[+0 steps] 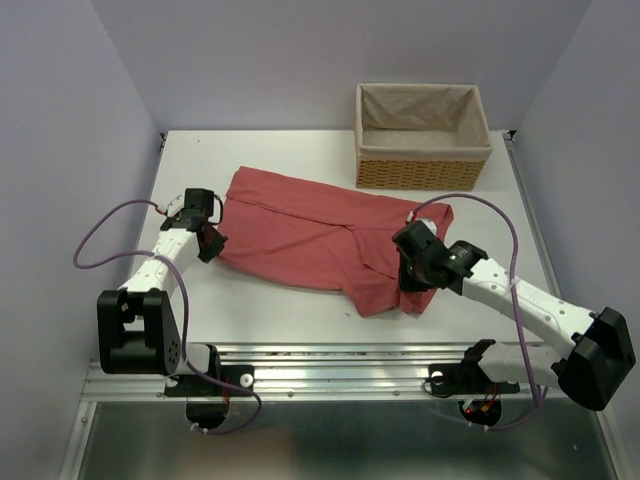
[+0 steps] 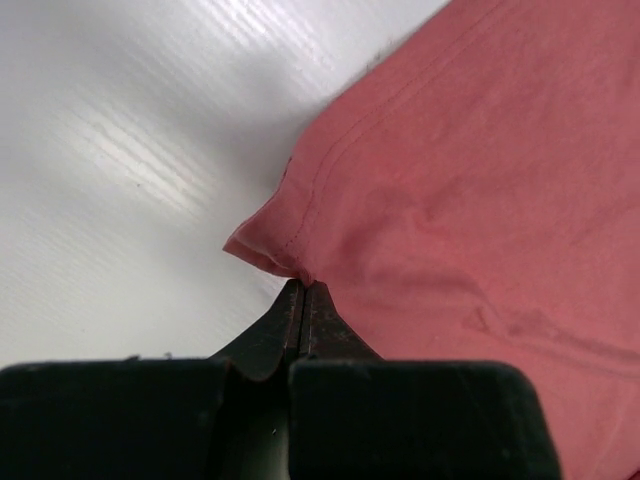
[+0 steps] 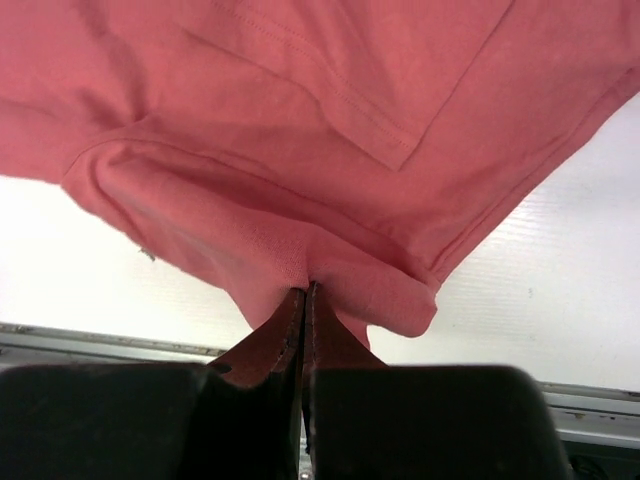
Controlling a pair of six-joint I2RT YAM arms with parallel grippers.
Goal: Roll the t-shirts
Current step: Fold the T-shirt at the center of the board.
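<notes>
Both pairs of jaws are pinching fully shut on cloth: the left gripper (image 2: 303,285) is nipping a hemmed corner of the t-shirt (image 1: 300,235), and the right gripper (image 3: 304,292) is biting a bunched fold at the shirt's opposite end. The salmon-red shirt is lying partly folded and not yet rolled on the table (image 1: 290,315), in front of the wicker basket (image 1: 420,172) and stretching away to the basket's left. One edge is sitting just beside the basket's front wall. The left pinch is sitting well to the basket's left, and the right pinch is in front of the basket, toward the arms' bases.

As I am judging the risks, each grip is taking only a thin bite of soft cloth, so one arm pulling against the other could be tugging a corner free. The right grip seems to be gathering several layers, and lifting there could be dragging the fold open. Uneven travel between the arms would be skewing the roll.
</notes>
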